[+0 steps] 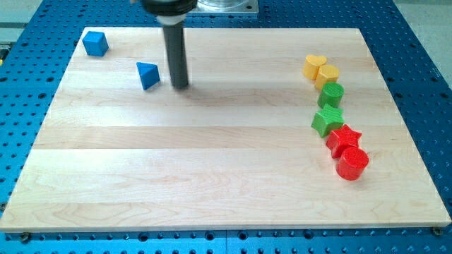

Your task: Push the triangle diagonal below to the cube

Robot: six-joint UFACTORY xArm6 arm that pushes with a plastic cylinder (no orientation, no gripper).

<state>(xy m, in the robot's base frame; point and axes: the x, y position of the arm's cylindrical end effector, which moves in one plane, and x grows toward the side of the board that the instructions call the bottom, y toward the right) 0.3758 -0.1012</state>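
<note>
A blue triangle (147,75) lies on the wooden board (212,162) at the upper left. A blue cube (94,44) sits near the board's top left corner, up and to the left of the triangle. My tip (180,86) rests on the board just right of the triangle, with a small gap between them. The dark rod rises from it to the view's top edge.
At the right side, a line of blocks runs downward: a yellow heart (315,65), a yellow block (328,74), a green cylinder (330,94), a green star (328,120), a red star (344,137) and a red cylinder (352,163). Blue perforated table surrounds the board.
</note>
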